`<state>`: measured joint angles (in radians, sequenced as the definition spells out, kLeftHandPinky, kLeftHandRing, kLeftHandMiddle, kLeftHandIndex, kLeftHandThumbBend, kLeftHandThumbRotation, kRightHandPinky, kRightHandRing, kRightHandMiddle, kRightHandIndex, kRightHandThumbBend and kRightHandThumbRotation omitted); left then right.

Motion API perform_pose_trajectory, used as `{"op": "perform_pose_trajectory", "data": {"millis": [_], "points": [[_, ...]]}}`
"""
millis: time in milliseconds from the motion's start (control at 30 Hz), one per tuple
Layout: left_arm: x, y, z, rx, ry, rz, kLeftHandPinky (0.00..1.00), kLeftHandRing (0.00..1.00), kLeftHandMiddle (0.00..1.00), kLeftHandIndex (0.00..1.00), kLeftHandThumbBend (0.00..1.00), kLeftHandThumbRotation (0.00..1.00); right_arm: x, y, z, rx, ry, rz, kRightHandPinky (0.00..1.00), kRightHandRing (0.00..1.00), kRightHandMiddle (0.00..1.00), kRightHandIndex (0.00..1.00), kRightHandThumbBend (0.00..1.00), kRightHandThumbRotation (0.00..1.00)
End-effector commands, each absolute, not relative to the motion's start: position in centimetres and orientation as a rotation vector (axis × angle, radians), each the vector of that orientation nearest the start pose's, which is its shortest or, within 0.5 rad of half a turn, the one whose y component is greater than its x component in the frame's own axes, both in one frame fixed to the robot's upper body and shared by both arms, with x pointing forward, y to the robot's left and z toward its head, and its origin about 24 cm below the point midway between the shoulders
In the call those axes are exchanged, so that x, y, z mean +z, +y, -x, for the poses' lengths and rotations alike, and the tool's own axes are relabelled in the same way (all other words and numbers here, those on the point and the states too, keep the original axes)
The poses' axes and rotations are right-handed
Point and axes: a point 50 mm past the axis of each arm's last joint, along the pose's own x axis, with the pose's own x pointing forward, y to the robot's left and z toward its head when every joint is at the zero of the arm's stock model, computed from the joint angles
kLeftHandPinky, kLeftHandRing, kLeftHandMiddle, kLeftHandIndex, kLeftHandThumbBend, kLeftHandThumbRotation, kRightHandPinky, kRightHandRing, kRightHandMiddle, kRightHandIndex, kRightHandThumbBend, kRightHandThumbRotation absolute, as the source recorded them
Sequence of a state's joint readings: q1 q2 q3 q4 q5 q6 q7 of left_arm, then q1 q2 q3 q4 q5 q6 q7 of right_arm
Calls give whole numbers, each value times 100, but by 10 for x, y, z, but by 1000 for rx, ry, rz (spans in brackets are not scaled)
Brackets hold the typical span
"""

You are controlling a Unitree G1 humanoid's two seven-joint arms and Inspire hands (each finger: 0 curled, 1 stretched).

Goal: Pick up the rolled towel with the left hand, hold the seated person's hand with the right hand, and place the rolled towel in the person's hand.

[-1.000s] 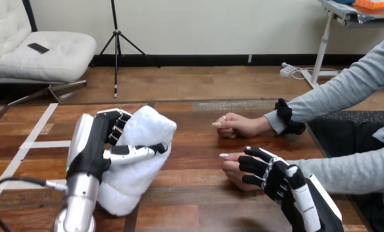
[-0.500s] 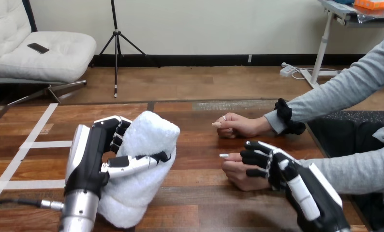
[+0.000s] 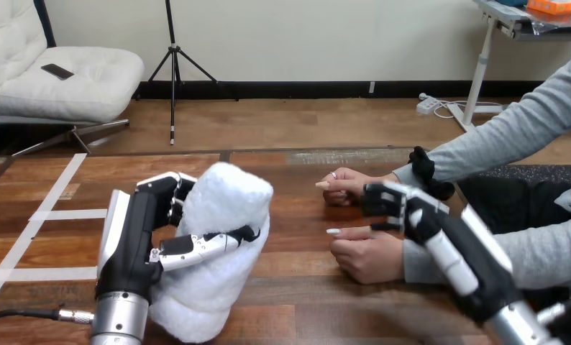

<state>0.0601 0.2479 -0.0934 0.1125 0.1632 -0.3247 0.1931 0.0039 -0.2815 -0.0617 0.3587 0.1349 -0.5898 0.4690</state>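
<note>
Two targets, the person's far hand (image 3: 349, 187) and near hand (image 3: 369, 259), lie right of the towel (image 3: 225, 215) clamped upright in your left hand (image 3: 135, 237); your right hand (image 3: 405, 208) sits between them, grip unclear.

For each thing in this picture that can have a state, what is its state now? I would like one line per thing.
left hand: shut round the rolled towel.
rolled towel: rolled up, tilted, gripped by the left hand.
right hand: between the person's two hands; contact with either cannot be told.
person's farther hand: loosely closed, resting on the table.
person's nearer hand: curled, resting on the table.
</note>
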Motion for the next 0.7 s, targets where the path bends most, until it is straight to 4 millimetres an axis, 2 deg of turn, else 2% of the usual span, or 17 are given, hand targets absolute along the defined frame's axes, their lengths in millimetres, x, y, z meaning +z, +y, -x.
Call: {"op": "perform_pose_trajectory", "data": {"millis": [0, 333, 667], "points": [[90, 177, -249, 76, -442, -314, 31, 36, 39, 40, 64, 0, 62, -213, -262, 340, -366, 285, 76, 81, 81, 81, 65, 96], [95, 177, -248, 82, -470, -314, 32, 36, 40, 40, 64, 0, 67, -216, -269, 325, -396, 312, 77, 80, 80, 80, 61, 96], [98, 177, -249, 92, -506, -287, 32, 36, 40, 40, 65, 0, 73, -219, -276, 318, -409, 363, 78, 80, 80, 80, 63, 94]]}}
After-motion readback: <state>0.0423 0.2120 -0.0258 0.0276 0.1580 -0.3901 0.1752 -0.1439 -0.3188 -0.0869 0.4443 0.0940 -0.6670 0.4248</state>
